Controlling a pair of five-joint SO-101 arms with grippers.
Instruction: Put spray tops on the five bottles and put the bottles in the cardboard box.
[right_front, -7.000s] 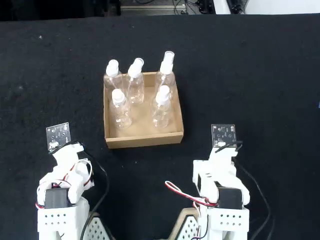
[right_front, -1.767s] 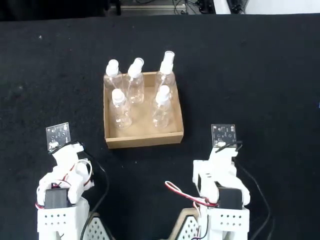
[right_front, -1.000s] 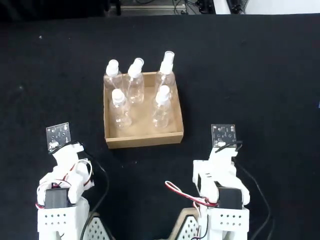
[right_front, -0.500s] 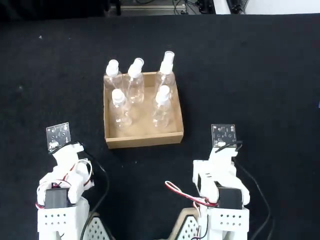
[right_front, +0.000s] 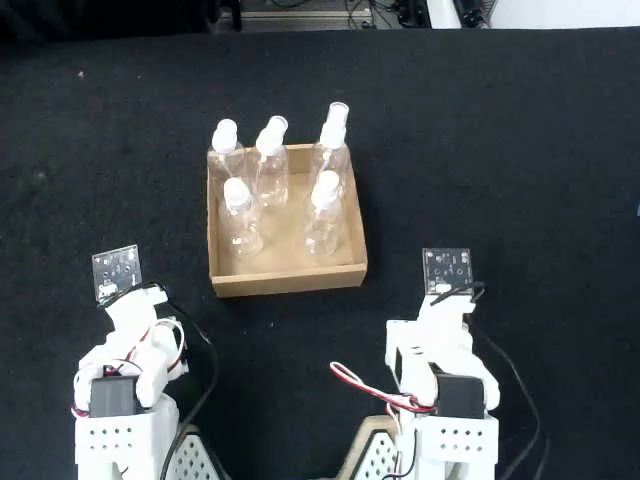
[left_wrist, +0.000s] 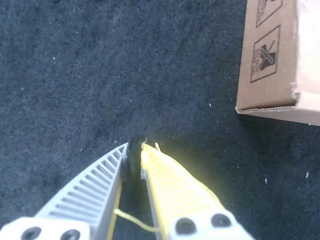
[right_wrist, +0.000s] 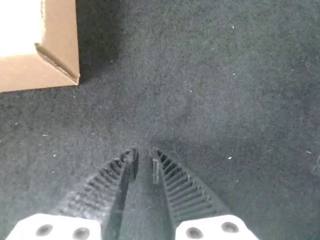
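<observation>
High view: five bottles (right_front: 322, 222) standing upright inside box (right_front: 290, 277), each wearing white spray top (right_front: 236, 192); three along far wall, two nearer middle. Both arms sitting folded, well apart from box. Left gripper (left_wrist: 134, 150) hovering over cloth (left_wrist: 75, 75), tips touching, holding nothing. Right gripper (right_wrist: 142, 157) showing thin slit between tips, gripping nothing. Bottles looking light, thin-walled, slick, tippy; judging body below shoulder as safest grip, not top.

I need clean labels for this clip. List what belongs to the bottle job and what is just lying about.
Job:
- five bottles, upright in the box
- spray tops, one on each
- cardboard box

Lying about:
- black table cover
- cables beyond the far edge
</observation>
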